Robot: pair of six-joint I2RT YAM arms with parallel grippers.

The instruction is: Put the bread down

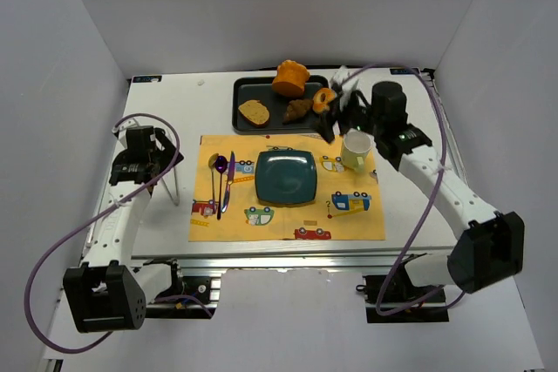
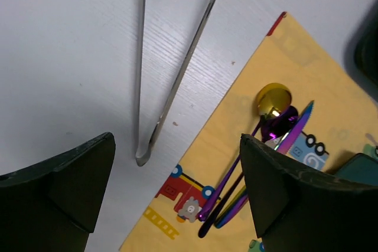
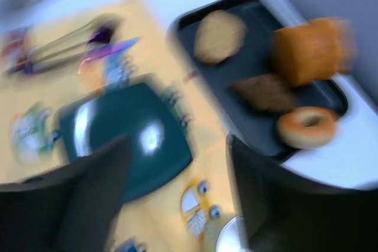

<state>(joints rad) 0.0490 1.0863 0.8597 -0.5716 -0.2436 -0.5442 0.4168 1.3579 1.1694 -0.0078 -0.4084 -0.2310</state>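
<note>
Between the jaws of our right gripper [image 3: 177,199], spread wide, we hold nothing. The bread [image 1: 290,78] sits on the tray [image 1: 253,89] at eleven o'clock, the tongs probably our next reach. Our left gripper [image 2: 177,193] hangs open beside the tongs [image 2: 182,69], reaching for them.

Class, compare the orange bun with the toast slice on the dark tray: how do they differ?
Colour: the bun is bright orange; the toast slice is tan. Shape: the bun stands tall and domed; the toast slice lies flat. Position: the bun sits at the far edge of the tray, the toast slice near its front left corner. Both rest on the same tray.
</note>
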